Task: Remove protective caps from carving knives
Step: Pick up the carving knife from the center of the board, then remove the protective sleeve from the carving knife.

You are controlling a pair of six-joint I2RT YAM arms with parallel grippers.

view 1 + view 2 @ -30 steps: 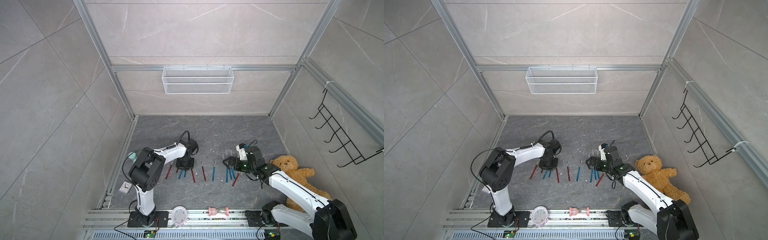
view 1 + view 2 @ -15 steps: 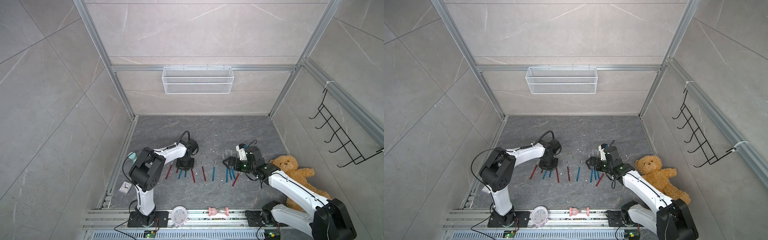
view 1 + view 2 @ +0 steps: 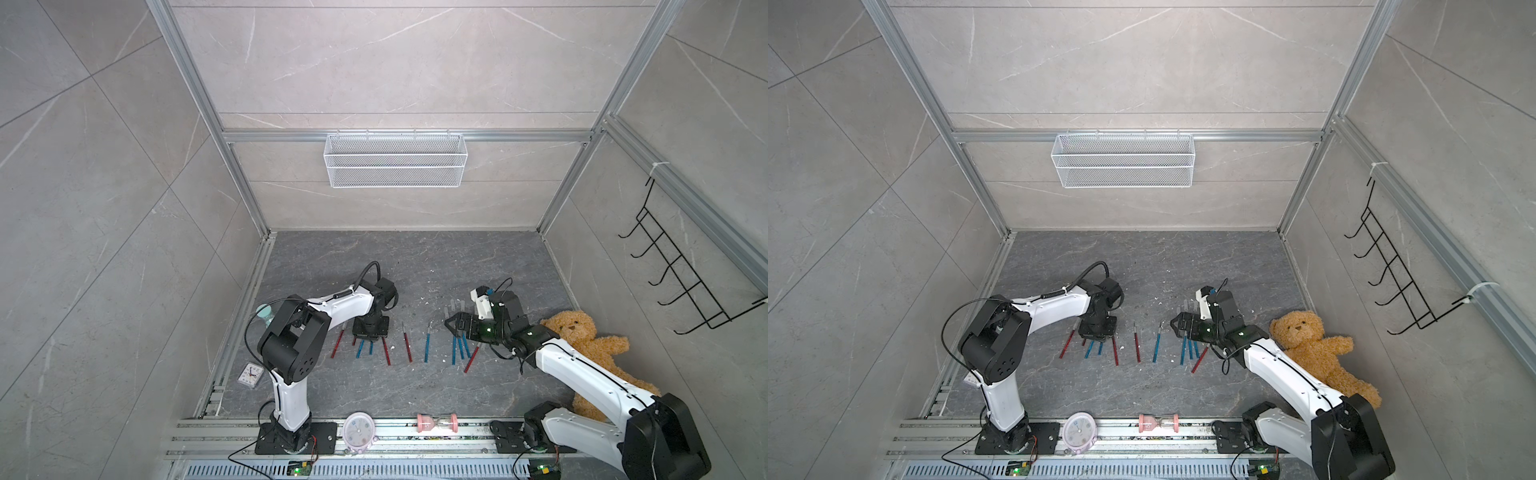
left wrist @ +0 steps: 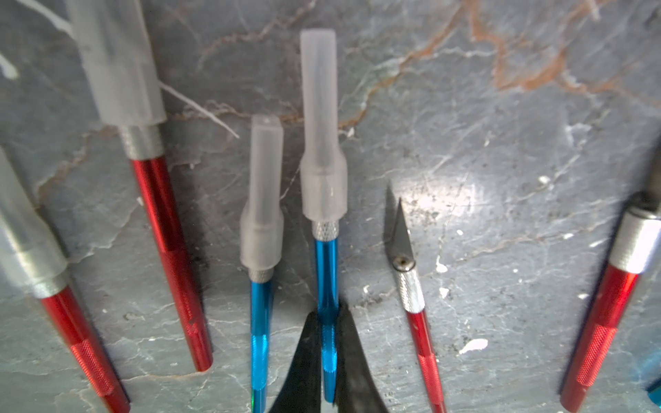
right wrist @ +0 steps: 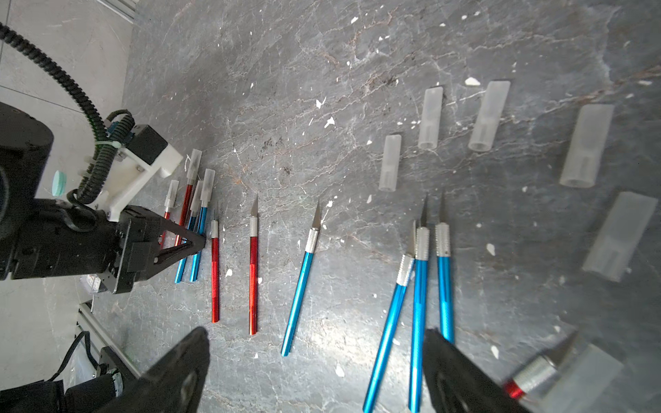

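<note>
Red and blue carving knives [image 3: 407, 343] lie in a row on the grey floor in both top views. In the left wrist view my left gripper [image 4: 328, 316] is shut on the handle of a blue knife [image 4: 326, 264] that wears a translucent protective cap [image 4: 321, 125]. Another capped blue knife [image 4: 260, 314] and capped red ones [image 4: 161, 229] lie beside it, and a bare-bladed red knife [image 4: 415, 300] on its other side. My right gripper [image 5: 314, 334] hangs open and empty above bare blue knives [image 5: 418, 286]. Several loose caps [image 5: 431, 118] lie beyond their blades.
A teddy bear [image 3: 582, 338] lies against the right arm. A pink clock [image 3: 358, 432] and an hourglass [image 3: 436, 423] sit on the front rail, and a small white clock [image 3: 249, 376] at the left. White specks litter the floor. A wire basket [image 3: 395, 160] hangs on the back wall.
The left jaws have drawn in slightly onto the blue handle. Both arms stay almost where they were.
</note>
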